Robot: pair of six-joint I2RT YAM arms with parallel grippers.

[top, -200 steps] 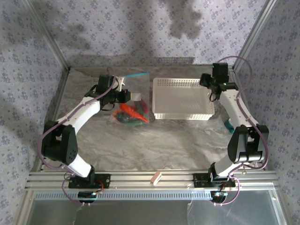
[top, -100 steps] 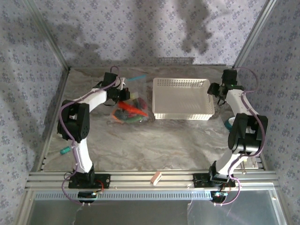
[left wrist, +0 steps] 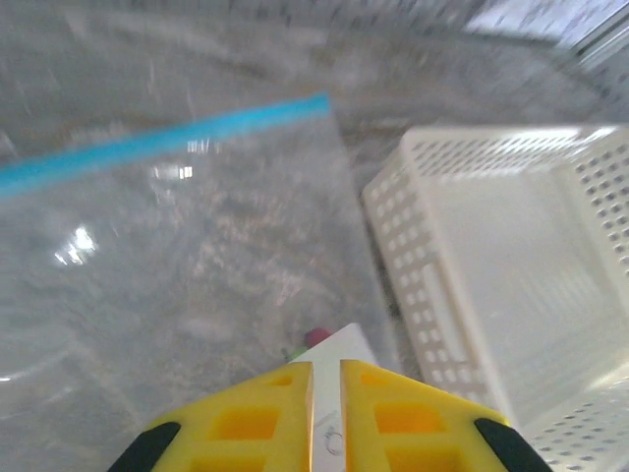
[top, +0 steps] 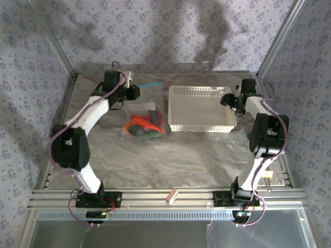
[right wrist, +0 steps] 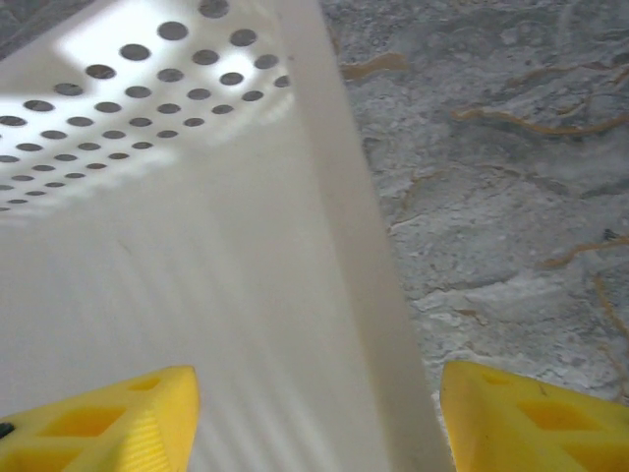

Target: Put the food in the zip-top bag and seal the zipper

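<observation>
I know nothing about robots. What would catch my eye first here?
A clear zip-top bag of bright toy food lies left of centre, its blue zipper at the far end. To its right sits a white perforated basket, with the right tool open over its right wall.

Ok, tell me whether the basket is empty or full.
Empty: the basket has a bare floor; the food lies left of it inside the clear bag.

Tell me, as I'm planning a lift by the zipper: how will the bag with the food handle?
Probably floppy: the bag is thin clear film lying slack on the table. Likely bottom-heavy: the food sits bunched at the end away from the zipper, so it would sag there. The film shows glare, so it may be slippery.
</observation>
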